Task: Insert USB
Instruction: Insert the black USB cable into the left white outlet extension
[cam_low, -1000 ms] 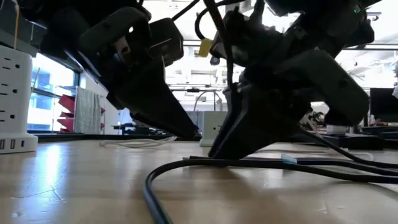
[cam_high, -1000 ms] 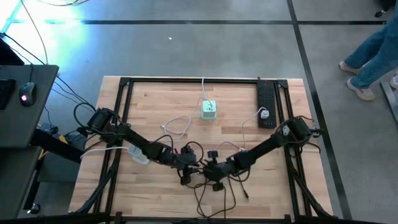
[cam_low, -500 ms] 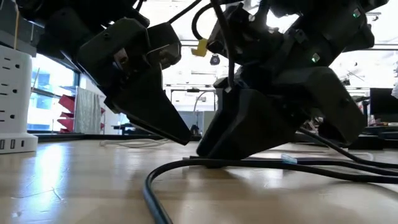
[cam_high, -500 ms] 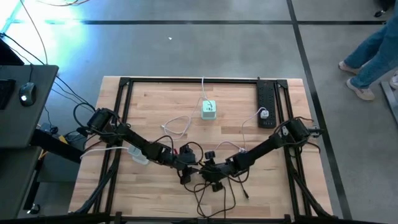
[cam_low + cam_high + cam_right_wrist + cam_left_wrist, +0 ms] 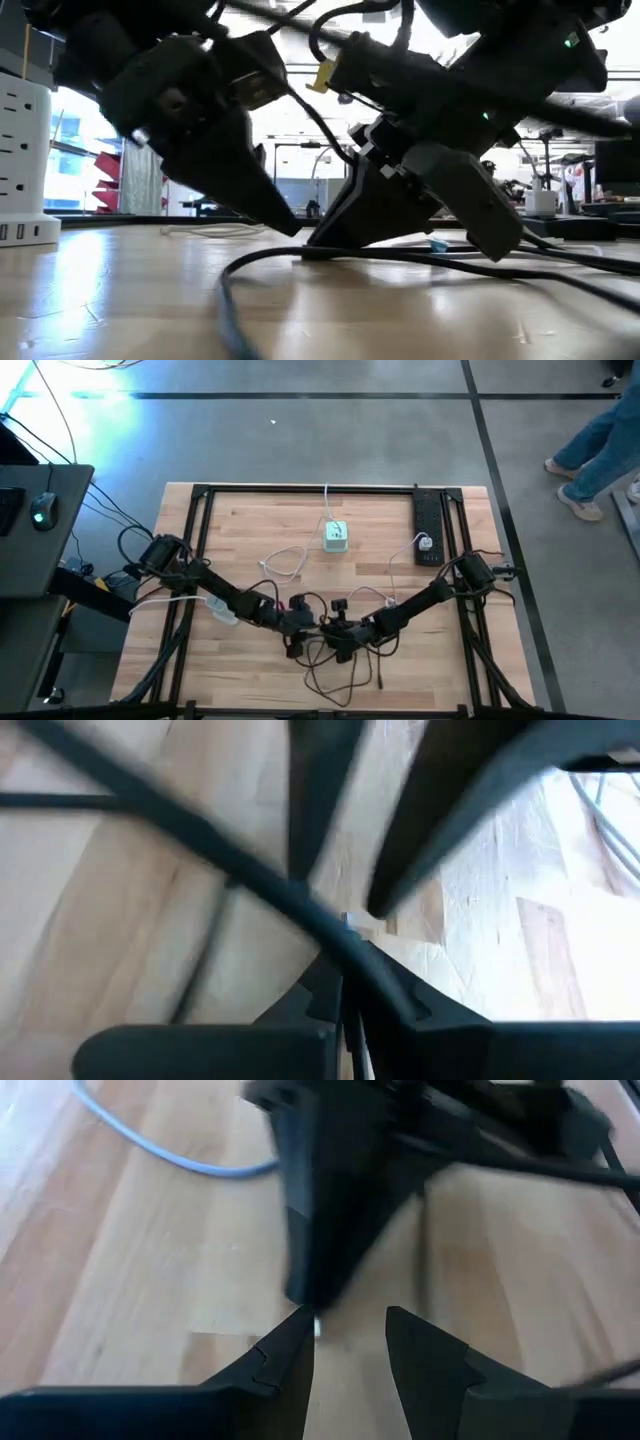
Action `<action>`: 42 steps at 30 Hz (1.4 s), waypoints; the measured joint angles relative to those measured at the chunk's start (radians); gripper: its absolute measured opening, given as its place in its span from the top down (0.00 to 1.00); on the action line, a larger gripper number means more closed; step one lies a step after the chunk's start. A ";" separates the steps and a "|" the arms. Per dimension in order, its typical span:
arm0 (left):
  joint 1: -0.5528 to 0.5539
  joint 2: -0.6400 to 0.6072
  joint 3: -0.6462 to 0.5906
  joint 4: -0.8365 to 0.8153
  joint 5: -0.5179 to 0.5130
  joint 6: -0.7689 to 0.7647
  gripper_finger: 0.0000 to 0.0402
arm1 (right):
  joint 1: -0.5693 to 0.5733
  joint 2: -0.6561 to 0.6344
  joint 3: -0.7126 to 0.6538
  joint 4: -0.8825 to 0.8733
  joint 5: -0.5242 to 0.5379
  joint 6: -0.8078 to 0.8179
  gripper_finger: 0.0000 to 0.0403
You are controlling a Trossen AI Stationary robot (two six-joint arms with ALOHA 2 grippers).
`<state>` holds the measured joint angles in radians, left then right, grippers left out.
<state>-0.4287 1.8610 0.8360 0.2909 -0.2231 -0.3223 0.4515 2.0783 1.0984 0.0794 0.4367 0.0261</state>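
Two dark robot arms meet low over a wooden table [image 5: 250, 540]. The right end effector [image 5: 338, 643] is closed, pinching a black USB cable [image 5: 400, 258] against the tabletop to lift it. The left end effector [image 5: 300, 622], fingers slightly parted and empty, waits just beside it.

Charger cube [image 5: 336, 536] behind black cable [image 5: 340, 678] (power strip [image 5: 429, 526] right).
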 joint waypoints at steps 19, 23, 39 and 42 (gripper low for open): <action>-0.076 -0.003 0.000 0.023 -0.229 0.134 0.74 | -0.046 -0.087 -0.004 0.057 -0.166 -0.045 1.00; -0.070 -0.003 0.000 0.023 -0.228 0.117 0.74 | -0.052 -0.087 -0.003 0.059 -0.160 -0.043 1.00; -0.045 0.088 0.001 0.066 -0.269 0.165 0.74 | -0.054 -0.089 -0.001 0.029 -0.154 0.000 1.00; -0.043 0.090 0.001 0.074 -0.294 0.201 0.74 | -0.050 -0.089 -0.001 0.025 -0.153 0.000 1.00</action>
<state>-0.4719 1.9514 0.8372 0.3651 -0.5172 -0.1212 0.4011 1.9896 1.0969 0.1044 0.2833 0.0261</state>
